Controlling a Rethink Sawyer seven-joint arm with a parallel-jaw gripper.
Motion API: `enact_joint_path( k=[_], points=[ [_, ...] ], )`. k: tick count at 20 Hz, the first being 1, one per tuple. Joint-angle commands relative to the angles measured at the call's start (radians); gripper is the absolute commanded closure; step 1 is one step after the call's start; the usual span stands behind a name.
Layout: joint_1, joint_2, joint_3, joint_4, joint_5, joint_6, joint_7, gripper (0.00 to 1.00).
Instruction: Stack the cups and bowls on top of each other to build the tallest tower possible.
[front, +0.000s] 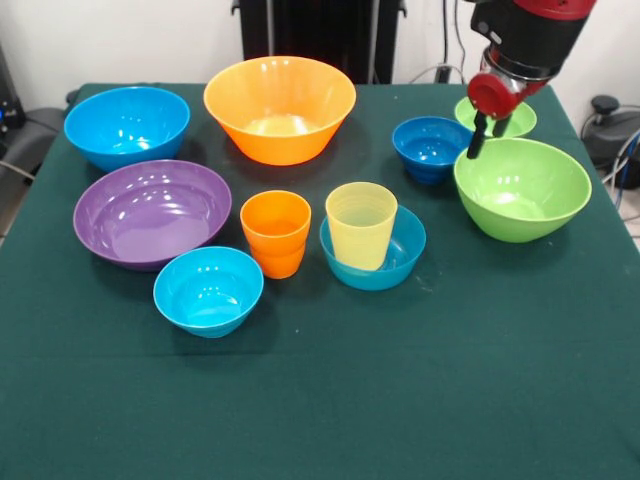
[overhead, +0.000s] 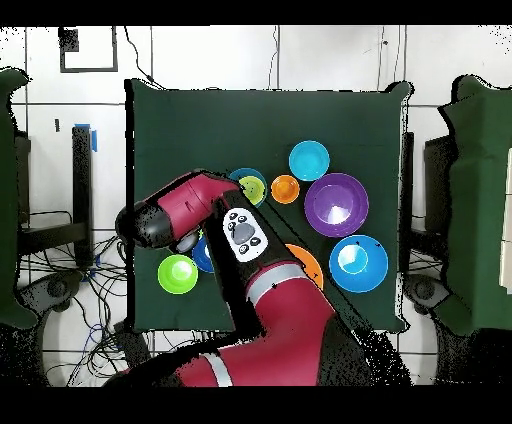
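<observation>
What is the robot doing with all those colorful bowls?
The robot's gripper hangs above the far rim of the big green bowl, holding nothing. It looks set to start building a tower. Nothing is stacked high yet: the yellow cup stands inside a small light blue bowl, and the orange cup and the other bowls sit separately on the green table.

A green-clothed table (front: 320, 400) carries eight bowls (front: 150, 212) and an orange cup (front: 275, 232).
</observation>
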Motion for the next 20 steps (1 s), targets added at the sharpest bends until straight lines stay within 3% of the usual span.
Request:
enact_joint_path(
  k=[1, 5, 20],
  points=[
    [-0.004, 0.071, 0.012, -0.068, 0.008, 0.007, -0.015, 0.0],
    [0.009, 0.069, 0.011, -0.069, -0.006, 0.02, -0.03, 0.0],
    [0.07, 0.057, -0.024, 0.032, -0.003, -0.076, 0.109, 0.0]
  ],
)
